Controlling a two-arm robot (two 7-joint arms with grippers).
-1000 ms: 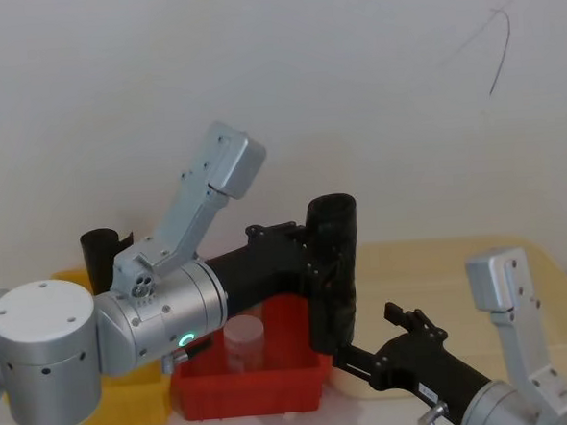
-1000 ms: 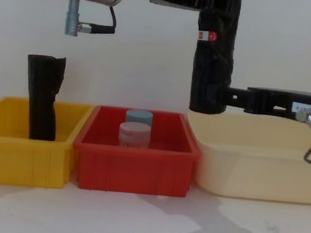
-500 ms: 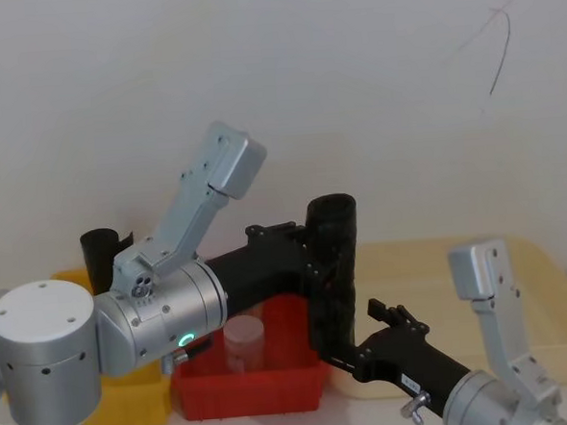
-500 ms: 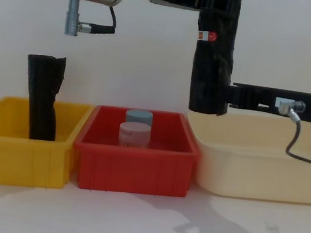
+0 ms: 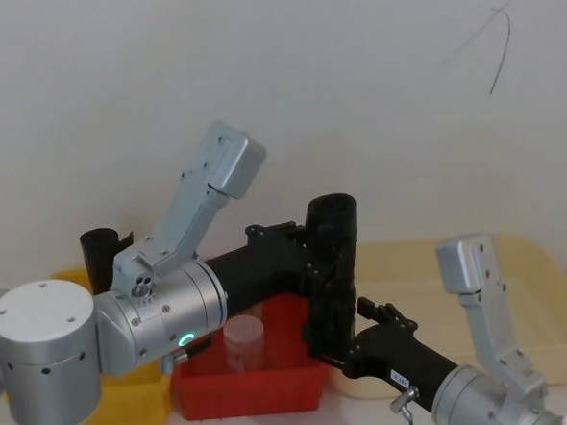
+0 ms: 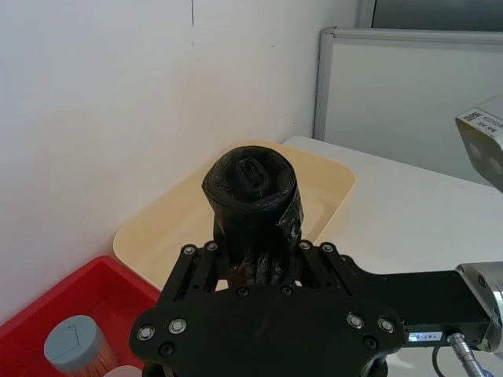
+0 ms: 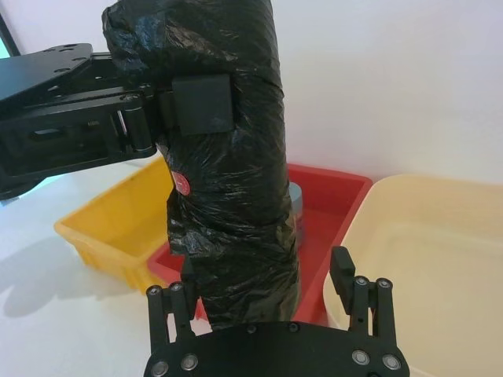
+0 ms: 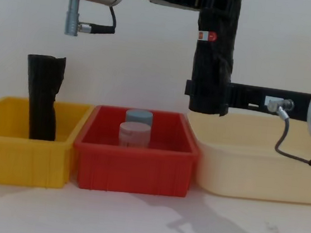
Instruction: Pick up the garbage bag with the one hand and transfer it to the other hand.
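Running past the chest view's top edge, the tall black crinkled-film garbage bag (image 8: 211,72) hangs upright above the red plastic bin's (image 8: 133,164) right rim. Left hand (image 6: 255,263) clamps its upper half. Right hand (image 7: 263,294) straddles its lower end, fingers wide. Small red label (image 8: 208,36): print unreadable.

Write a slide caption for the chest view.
Left gripper holds tall black crinkled plastic roll upright; open right gripper flanks its lower end.

Lab or office: bare white wall (image 8: 150,65), plastic bins (image 8: 132,173), partition panel (image 6: 424,86).
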